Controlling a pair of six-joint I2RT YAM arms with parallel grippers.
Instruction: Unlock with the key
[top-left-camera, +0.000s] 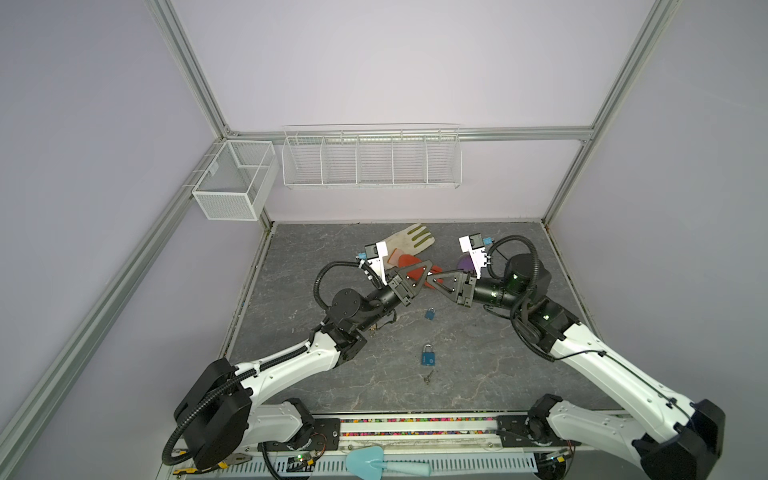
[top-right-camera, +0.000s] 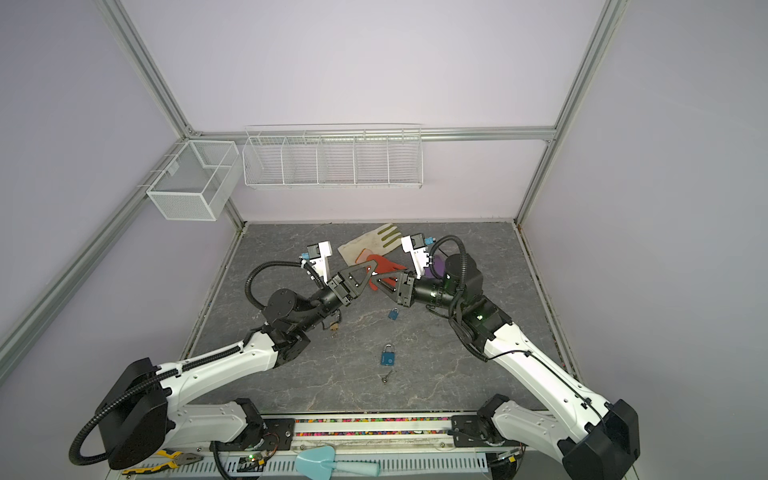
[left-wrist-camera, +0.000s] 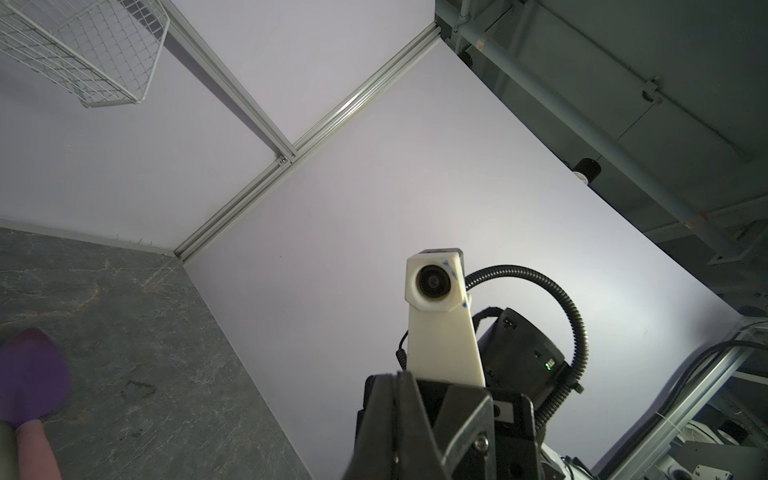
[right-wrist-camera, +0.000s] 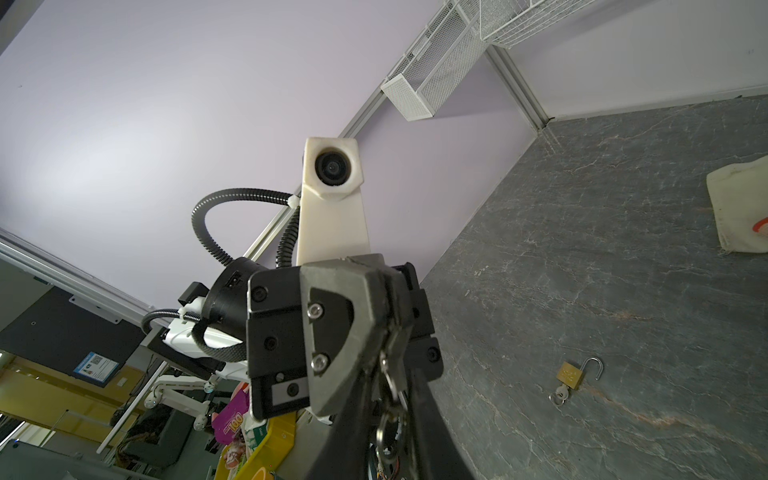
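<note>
A cream glove (top-left-camera: 409, 241) with green-striped fingers lies flat near the back of the grey marbled tabletop (top-left-camera: 478, 365). A red glove (top-left-camera: 405, 262) rests against its near edge. To the right, a purple scoop (top-left-camera: 465, 262) lies on the table, and the left wrist view shows its pink handle (left-wrist-camera: 33, 444). A white wire rack (top-left-camera: 372, 183) with five compartments hangs on the back wall. A white mesh basket (top-left-camera: 226, 203) hangs on the left rail by the corner. A teal trowel (top-left-camera: 370, 459) lies on the slotted front ledge, with yellow-handled pliers (top-right-camera: 178, 457) to its left
</note>
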